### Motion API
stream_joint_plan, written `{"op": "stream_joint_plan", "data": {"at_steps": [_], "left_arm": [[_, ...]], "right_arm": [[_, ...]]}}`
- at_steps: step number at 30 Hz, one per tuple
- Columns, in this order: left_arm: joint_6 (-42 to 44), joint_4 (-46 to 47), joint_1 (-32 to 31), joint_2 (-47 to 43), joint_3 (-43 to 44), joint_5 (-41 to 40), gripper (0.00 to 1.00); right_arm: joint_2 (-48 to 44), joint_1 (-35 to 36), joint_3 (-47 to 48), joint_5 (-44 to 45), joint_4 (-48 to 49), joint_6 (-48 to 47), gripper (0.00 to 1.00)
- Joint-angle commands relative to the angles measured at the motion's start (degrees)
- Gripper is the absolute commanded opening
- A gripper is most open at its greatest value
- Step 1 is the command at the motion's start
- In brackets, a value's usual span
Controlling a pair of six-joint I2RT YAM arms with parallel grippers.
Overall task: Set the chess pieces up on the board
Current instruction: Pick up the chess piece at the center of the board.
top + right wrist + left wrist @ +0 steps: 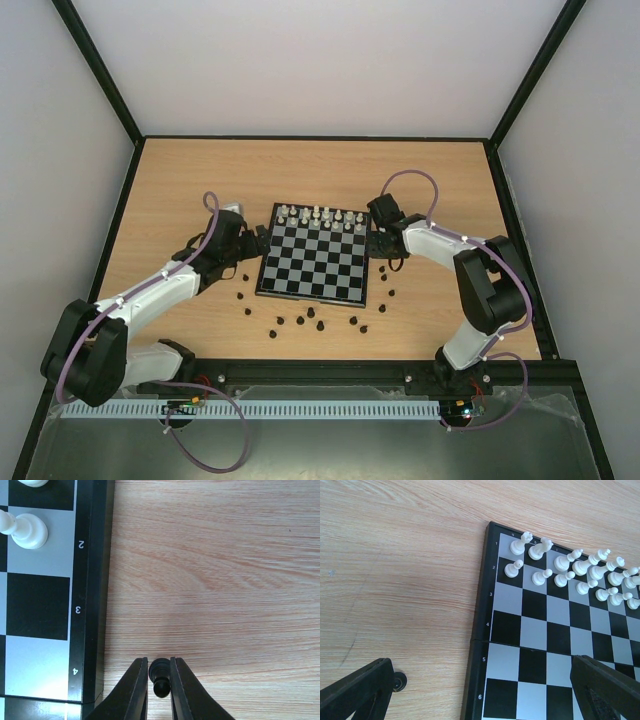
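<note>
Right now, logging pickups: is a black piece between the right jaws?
Yes, the right wrist view shows a black chess piece pinched between the right jaws, beside the board.

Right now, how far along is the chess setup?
About half done. Done: only white pieces stand in two rows at the board's far edge. In hand: right jaws shut on one black piece, beside the board's right edge; left jaws open, empty. Left: the other black pieces, scattered on the table off the near edge; none stands on the board.

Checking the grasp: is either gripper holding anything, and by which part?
Right gripper pinches a black chess piece by its sides. Left gripper is open and holds nothing.
</note>
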Motion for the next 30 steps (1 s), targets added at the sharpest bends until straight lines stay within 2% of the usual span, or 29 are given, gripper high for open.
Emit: {"op": "stream_joint_plan", "data": {"at_steps": [1, 10, 15, 18, 26, 30], "left_arm": [[-0.36, -0.28, -0.37, -0.73, 1.22, -0.72, 0.99], [-0.35, -0.19, -0.53, -0.67, 1.22, -0.63, 0.99], [-0.35, -0.24, -0.54, -0.73, 1.26, -0.79, 0.99], [-0.36, -0.19, -0.54, -0.83, 1.27, -0.89, 0.99], [-0.03, -0.37, -0.55, -1.56, 1.08, -1.58, 0.99], [-0.26, -0.46, -0.55, -1.89, 0.87, -2.33, 0.99]], "right_arm": [[0.24, 0.32, -0.74, 1.41, -2.77, 0.23, 0.14], [-0.04, 0.32, -1.28, 1.97, -3.09, 0.33, 0.13], [-0.05, 0.32, -1.30, 1.56, -3.37, 0.19, 0.02], [-1.39, 0.96, -1.36, 1.75, -3.50, 0.06, 0.01], [-8.65, 9.34, 2.40, 5.71, -8.09, 0.28, 0.01], [-9.17, 13.90, 4.60, 2.94, -10.41, 0.34, 0.01]]}}
